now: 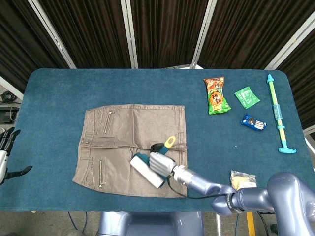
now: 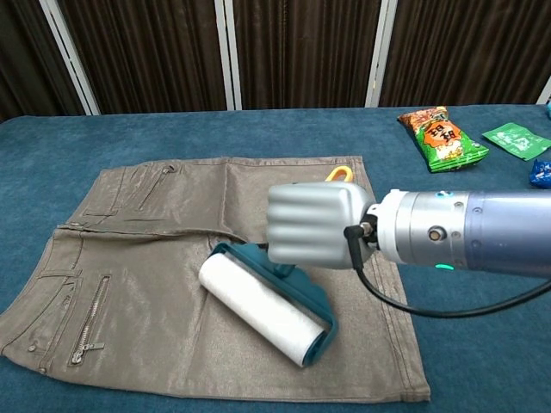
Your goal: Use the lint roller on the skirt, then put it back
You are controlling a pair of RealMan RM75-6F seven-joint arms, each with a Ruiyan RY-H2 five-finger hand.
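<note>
A brown-grey skirt (image 1: 118, 147) (image 2: 146, 258) lies flat on the blue table. My right hand (image 1: 161, 162) (image 2: 314, 225) grips the teal handle of a lint roller (image 1: 145, 170) (image 2: 263, 308), whose white roll lies diagonally on the skirt's lower right part. The yellow loop at the handle's end (image 1: 170, 141) (image 2: 340, 175) sticks out past the hand. My left hand (image 1: 6, 147) hangs off the table's left edge, fingers spread, holding nothing; the chest view does not show it.
At the back right lie an orange-green snack bag (image 1: 216, 95) (image 2: 441, 127), a green packet (image 1: 246, 97) (image 2: 517, 140), a blue packet (image 1: 253, 122) and a long teal stick (image 1: 277, 113). A small wrapped snack (image 1: 240, 179) sits near the front right edge.
</note>
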